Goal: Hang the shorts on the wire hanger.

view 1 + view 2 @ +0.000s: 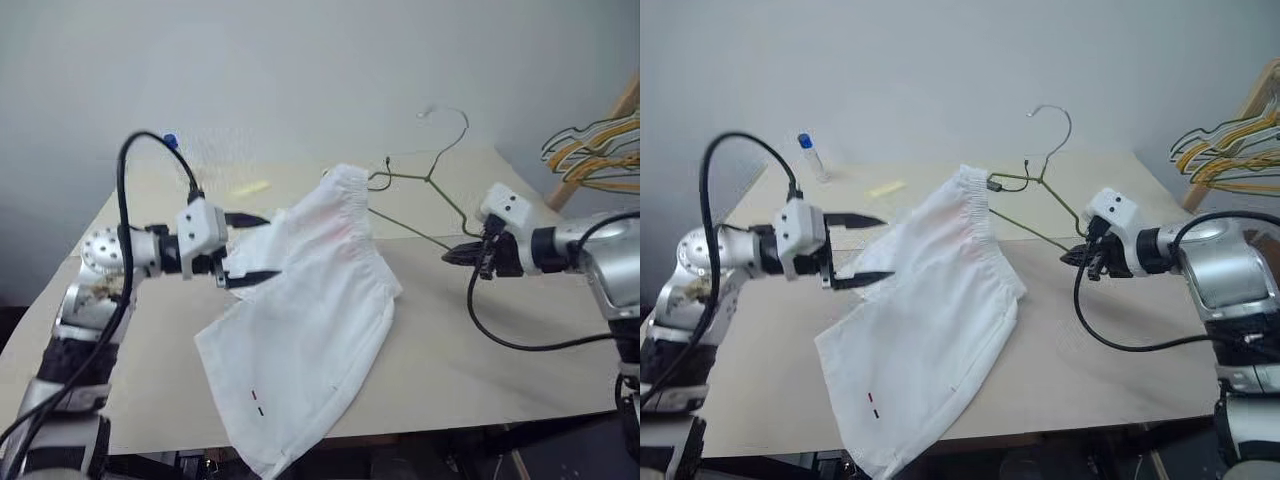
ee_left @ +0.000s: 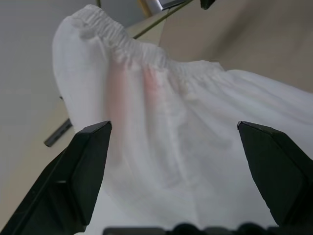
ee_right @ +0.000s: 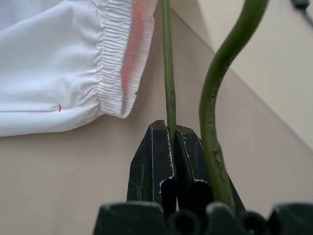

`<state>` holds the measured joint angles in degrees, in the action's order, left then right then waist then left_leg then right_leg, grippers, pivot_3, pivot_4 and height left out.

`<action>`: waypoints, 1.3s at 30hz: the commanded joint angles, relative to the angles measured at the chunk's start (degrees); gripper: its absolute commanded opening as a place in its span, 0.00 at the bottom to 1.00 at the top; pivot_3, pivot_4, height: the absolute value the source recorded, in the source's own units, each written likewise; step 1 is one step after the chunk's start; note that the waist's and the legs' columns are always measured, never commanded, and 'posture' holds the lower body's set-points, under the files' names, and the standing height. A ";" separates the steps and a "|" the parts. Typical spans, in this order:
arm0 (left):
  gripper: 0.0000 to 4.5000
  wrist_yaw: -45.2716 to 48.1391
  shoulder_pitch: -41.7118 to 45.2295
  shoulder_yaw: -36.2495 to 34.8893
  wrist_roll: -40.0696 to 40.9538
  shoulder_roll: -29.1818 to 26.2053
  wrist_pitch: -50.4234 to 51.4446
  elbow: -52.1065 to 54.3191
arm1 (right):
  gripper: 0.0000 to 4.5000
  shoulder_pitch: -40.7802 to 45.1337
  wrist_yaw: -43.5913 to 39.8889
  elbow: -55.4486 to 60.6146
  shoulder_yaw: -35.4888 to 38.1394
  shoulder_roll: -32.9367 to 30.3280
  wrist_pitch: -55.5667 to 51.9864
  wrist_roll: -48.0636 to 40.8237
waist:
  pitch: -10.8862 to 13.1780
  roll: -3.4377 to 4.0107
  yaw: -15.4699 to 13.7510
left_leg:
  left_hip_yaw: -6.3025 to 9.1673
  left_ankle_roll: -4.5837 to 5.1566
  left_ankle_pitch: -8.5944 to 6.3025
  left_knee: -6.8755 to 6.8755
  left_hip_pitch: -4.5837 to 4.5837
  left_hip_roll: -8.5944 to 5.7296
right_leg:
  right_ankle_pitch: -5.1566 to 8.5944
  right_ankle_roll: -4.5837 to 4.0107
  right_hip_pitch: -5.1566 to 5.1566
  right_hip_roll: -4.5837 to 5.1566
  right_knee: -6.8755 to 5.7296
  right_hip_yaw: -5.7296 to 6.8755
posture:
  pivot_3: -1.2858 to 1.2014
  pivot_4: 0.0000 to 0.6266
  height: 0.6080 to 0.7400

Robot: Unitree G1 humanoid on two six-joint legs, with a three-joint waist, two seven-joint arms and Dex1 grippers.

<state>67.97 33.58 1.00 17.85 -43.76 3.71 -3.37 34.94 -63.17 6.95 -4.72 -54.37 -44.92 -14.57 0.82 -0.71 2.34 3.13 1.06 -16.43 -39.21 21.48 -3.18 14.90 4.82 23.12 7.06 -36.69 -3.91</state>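
Plain grey wall behind a beige table (image 1: pixel 480 370); bunched yellow and green hangers (image 1: pixel 595 150) off to the right.

Left eye view: shorts (image 1: pixel 310 330) lie mostly on the table, waistband end raised near the wire hanger (image 1: pixel 425 195), leg ends sagging over the near table edge. White thin cloth, gathered elastic waistband, faint pink blotch, tiny red and black marks low down. Looks light, limp, will drape and slide; best grabbed at the thick waistband.

Right eye view: left gripper (image 1: pixel 865 250) spread wide just beside the shorts, nothing pinched. Right gripper (image 1: pixel 1078 257) pinched on one arm of the hanger, hook pointing up. Small blue-capped bottle (image 1: pixel 812 156) at the far left of the table.

Left wrist view: black fingers (image 2: pixel 83 171) apart either side of the cloth, the ruched band and pink stain ahead. Fabric looks soft, semi-sheer.

Right wrist view: jaws clamped on the thin olive wire, a second curved strand beside it. Wire is stiff, smooth, probably slippery and apt to twist; the waistband edge lies near the wire, contact unclear.
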 commanded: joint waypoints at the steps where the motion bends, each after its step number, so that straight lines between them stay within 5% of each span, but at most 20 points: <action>1: 0.99 1.62 8.81 -0.73 -2.37 -0.46 -6.31 -8.12 | 0.00 0.13 3.48 11.69 -0.01 -0.69 -1.71 0.64 | 0.02 -0.04 0.55 | 0.00 0.01 0.00 0.00 0.00 0.00 | 0.00 0.00 0.00 0.00 0.00 0.00 | 0.46 0.00 1.00; 11: 0.99 22.00 25.69 7.22 -6.34 0.66 -15.47 -27.72 | 0.00 4.75 5.19 18.27 -9.51 0.20 -6.93 2.32 | 0.02 -0.07 4.97 | 0.05 0.07 -0.03 -0.05 0.03 -0.01 | 0.01 0.02 -0.02 0.00 -0.04 0.04 | 0.45 0.00 1.00; 17: 0.99 20.14 31.21 12.98 -15.60 6.65 -23.15 -41.30 | 0.00 6.69 3.59 17.98 -11.31 0.38 -6.44 1.71 | 0.04 -0.10 6.64 | 0.09 0.09 -0.02 -0.10 0.04 0.00 | 0.01 0.02 -0.03 -0.01 -0.06 0.05 | 0.45 0.00 1.00; 21: 0.82 21.25 32.84 13.47 -16.60 9.75 -24.54 -45.94 | 0.00 7.55 2.78 17.81 -11.83 0.58 -6.73 1.36 | 0.04 -0.10 7.72 | 0.11 0.12 -0.04 -0.10 0.07 0.02 | 0.02 0.04 0.01 -0.02 -0.07 0.05 | 0.44 0.00 1.00; 32: 0.06 24.53 29.33 12.71 -14.89 9.49 -23.80 -43.93 | 0.00 7.94 1.56 18.36 -11.62 -0.11 -7.48 0.86 | 0.04 -0.10 9.41 | 0.19 0.15 -0.05 -0.19 0.16 0.05 | 0.02 0.05 0.06 0.01 -0.14 0.05 | 0.44 0.00 1.00; 35: 0.02 23.62 27.55 11.83 -14.29 8.95 -21.81 -41.96 | 0.00 6.92 1.69 18.04 -10.58 0.13 -5.42 0.79 | 0.04 -0.10 9.55 | 0.22 0.15 -0.05 -0.21 0.20 0.05 | 0.02 0.05 0.09 0.01 -0.20 0.05 | 0.44 0.00 1.00; 39: 0.02 23.24 25.35 10.40 -13.29 7.69 -18.06 -39.41 | 0.25 5.11 4.81 15.46 -7.27 0.10 -5.48 1.55 | 0.04 -0.10 9.57 | 0.23 0.15 -0.06 -0.22 0.19 0.05 | 0.02 0.05 0.09 0.02 -0.32 0.05 | 0.44 0.00 1.00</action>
<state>91.99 58.85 13.57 3.31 -34.51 -16.10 -44.60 39.97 -59.78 23.11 -16.03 -53.59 -51.17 -13.14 0.86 -0.81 11.91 3.37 1.22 -16.49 -39.44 21.67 -3.13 14.92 4.87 23.21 7.08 -37.02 -3.86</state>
